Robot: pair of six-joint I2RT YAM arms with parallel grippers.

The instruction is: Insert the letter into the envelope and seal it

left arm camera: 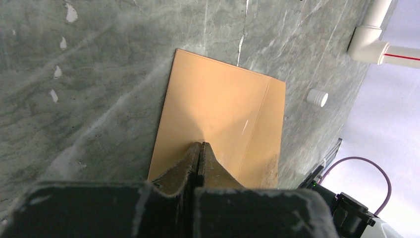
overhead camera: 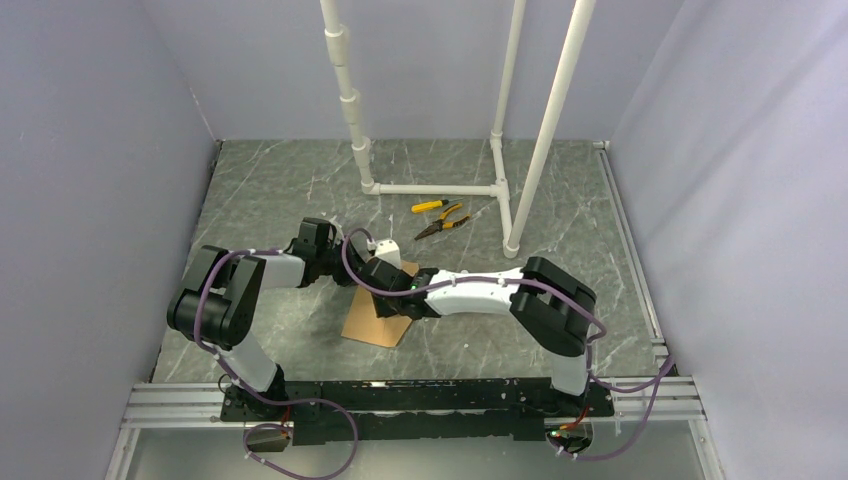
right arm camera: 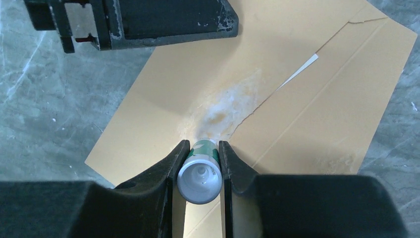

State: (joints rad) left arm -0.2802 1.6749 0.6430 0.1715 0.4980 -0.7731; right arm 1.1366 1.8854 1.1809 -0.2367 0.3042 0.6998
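The kraft-brown envelope (overhead camera: 372, 322) lies flat on the table between both grippers. It also shows in the left wrist view (left arm camera: 218, 104) and the right wrist view (right arm camera: 317, 119). Its flap is open, spread flat, with a wet pale glue smear (right arm camera: 223, 106) on the envelope's body, beside the pocket's opening. My right gripper (right arm camera: 200, 148) is shut on a green-and-white glue stick (right arm camera: 200, 173), whose tip touches the smear. My left gripper (left arm camera: 199, 145) is shut, its tips resting on the envelope; its body shows in the right wrist view (right arm camera: 148, 20). The letter is hidden; only a thin white sliver (right arm camera: 302, 72) shows at the pocket's opening.
A small white cap (left arm camera: 317, 97) stands on the table beyond the envelope. Yellow-handled pliers (overhead camera: 442, 224) and another yellow tool (overhead camera: 430, 206) lie farther back. A white PVC pipe frame (overhead camera: 440, 188) stands at the back. Grey walls close in the sides.
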